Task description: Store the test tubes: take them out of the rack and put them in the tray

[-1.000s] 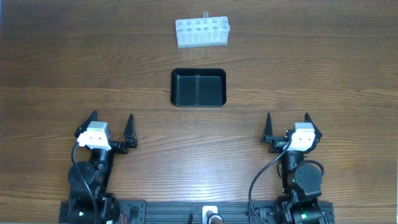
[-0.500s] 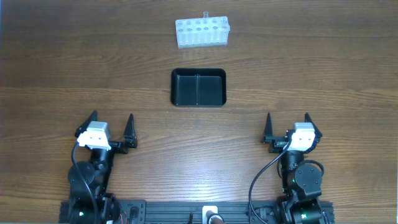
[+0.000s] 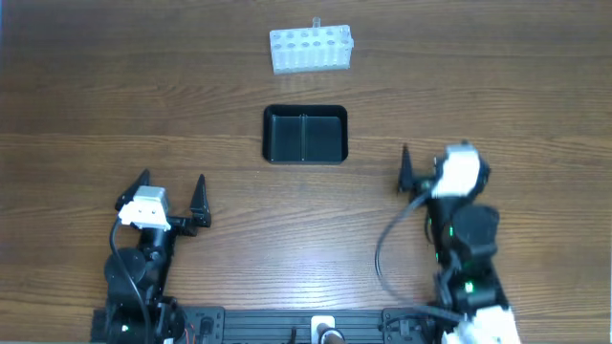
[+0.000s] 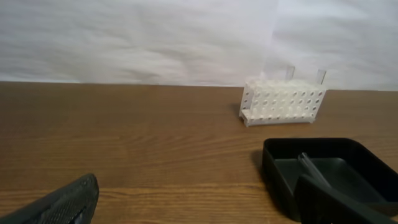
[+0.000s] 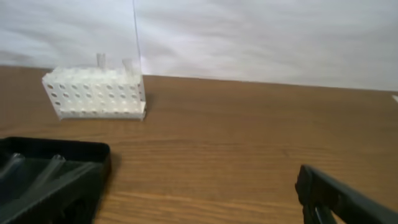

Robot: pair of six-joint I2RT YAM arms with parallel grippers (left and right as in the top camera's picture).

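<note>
No readable text, labels or numbers on the white perforated plastic rack (image 3: 311, 50) or black plastic tray (image 3: 268, 135).

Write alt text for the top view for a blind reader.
A white rack stands far across the wooden table, a black tray in front of it. The left gripper and right gripper, both open, touch neither.

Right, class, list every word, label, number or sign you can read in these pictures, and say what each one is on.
None: there is no readable text anywhere.
The white plastic test tube rack, the black plastic two-compartment tray and the brown wooden table carry no print, labels or numbers that can be made out.
</note>
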